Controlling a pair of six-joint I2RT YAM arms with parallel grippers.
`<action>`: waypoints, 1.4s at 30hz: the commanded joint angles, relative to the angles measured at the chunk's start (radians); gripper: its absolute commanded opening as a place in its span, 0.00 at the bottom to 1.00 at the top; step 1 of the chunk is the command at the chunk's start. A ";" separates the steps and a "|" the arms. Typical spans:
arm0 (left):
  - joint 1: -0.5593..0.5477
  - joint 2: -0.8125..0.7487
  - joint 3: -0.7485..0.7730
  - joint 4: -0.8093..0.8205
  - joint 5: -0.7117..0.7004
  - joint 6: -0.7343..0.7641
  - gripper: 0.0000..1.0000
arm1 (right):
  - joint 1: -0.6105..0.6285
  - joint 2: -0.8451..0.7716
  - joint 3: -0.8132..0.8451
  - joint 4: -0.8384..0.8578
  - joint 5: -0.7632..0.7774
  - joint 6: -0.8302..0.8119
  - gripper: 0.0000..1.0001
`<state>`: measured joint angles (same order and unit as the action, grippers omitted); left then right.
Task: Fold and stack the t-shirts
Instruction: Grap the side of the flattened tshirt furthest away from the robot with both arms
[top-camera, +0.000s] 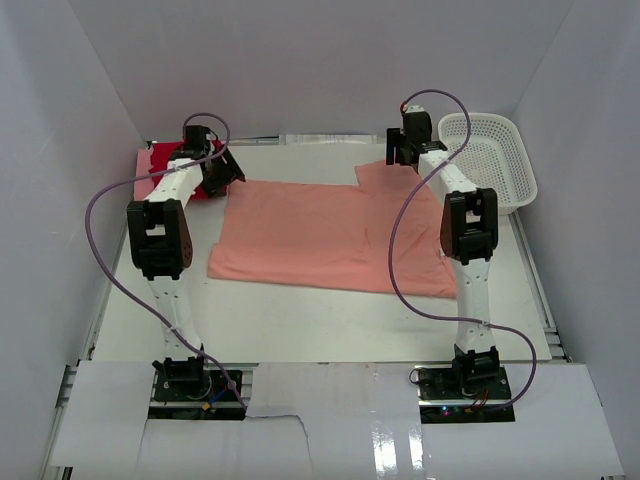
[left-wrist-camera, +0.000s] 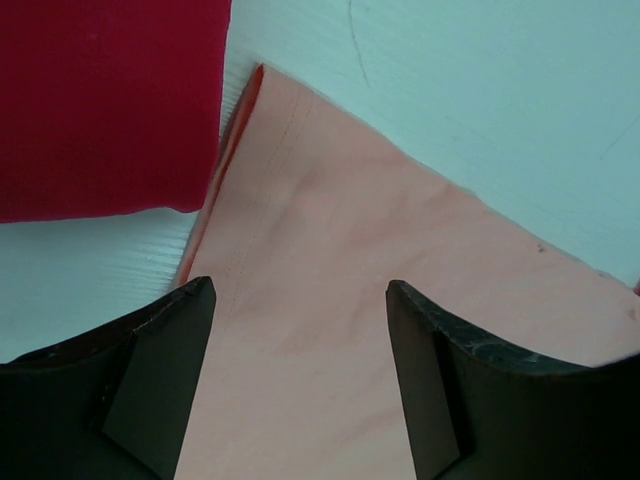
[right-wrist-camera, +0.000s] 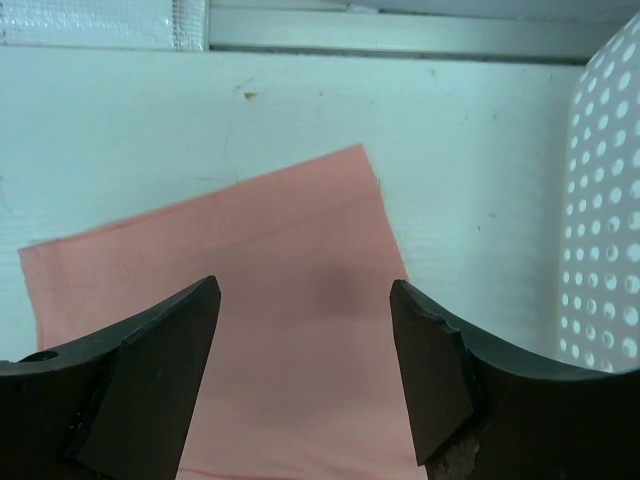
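Salmon t-shirt (top-camera: 330, 235) lay flat mid-table (top-camera: 300, 320), with its far sleeve near the white mesh basket (top-camera: 490, 160). Folded red t-shirt (top-camera: 150, 165) sat far left, just beside the salmon edge. Left gripper (left-wrist-camera: 300, 290) and right gripper (right-wrist-camera: 305, 285) hovered over salmon corners, jaws apart, holding nothing.

Robotics laboratory test cell. Indicators: plain white panel walls (top-camera: 300, 60) enclose a flat white counter (top-camera: 300, 320). A white-and-black left robot arm (top-camera: 160, 240) and matching right robot arm (top-camera: 470, 225) are bolted at its near edge, with exposed purple cables (top-camera: 391, 240) and a grey aluminium framing rail (right-wrist-camera: 400, 32).
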<state>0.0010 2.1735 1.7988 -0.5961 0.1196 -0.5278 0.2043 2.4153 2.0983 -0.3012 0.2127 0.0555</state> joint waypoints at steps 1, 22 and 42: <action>0.034 -0.014 0.059 0.053 0.015 0.018 0.80 | -0.009 0.030 0.025 0.134 -0.006 -0.026 0.75; 0.053 0.020 0.088 0.088 0.040 0.037 0.80 | -0.046 0.154 0.020 0.425 0.060 0.020 0.72; 0.051 0.019 0.080 0.091 0.035 0.041 0.80 | -0.059 0.197 0.055 0.399 -0.001 0.049 0.44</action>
<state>0.0513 2.2055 1.8610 -0.5190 0.1471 -0.4969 0.1558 2.5973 2.1059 0.0708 0.2245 0.0963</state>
